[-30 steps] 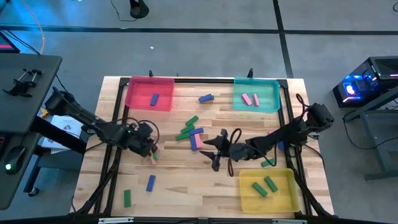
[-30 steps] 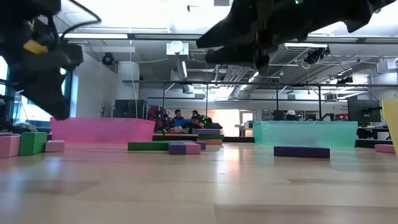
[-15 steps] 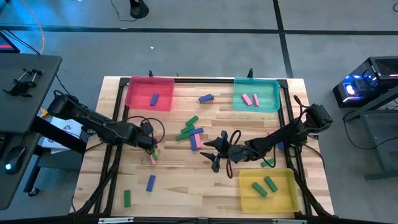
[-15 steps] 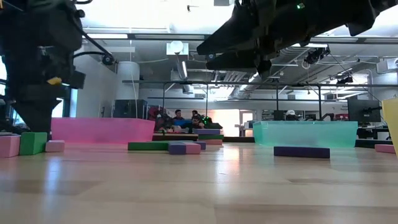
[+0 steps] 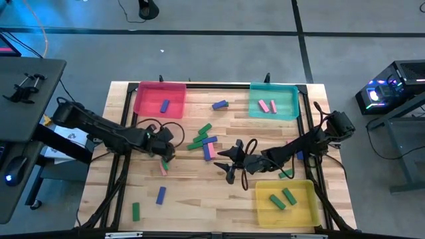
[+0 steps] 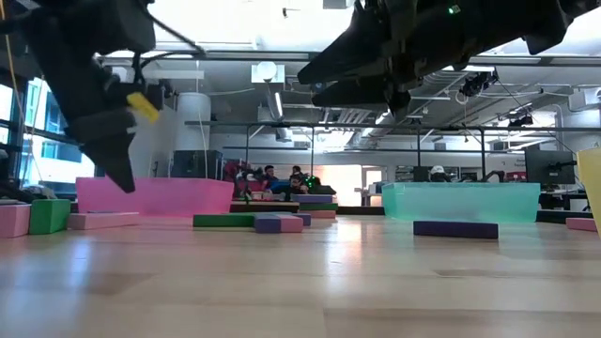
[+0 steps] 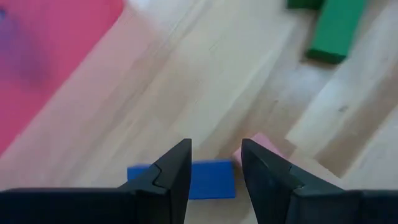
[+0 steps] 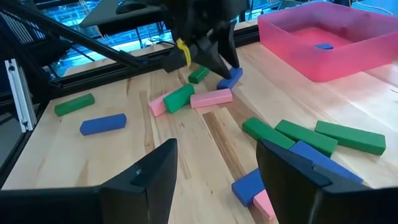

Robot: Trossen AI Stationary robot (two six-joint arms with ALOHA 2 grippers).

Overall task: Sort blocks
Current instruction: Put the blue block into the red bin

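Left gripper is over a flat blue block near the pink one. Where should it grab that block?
Grip the flat blue block at its middle, across its two long edges, from straight above. It lies flat on the wooden table; one end seems to touch the pink block, so avoid the ends. The left gripper hangs open above it.

Left gripper [image 5: 166,153] low near table centre-left, fingers parted, empty. Right gripper [image 5: 222,164] raised mid-table, fingers spread wide, empty.
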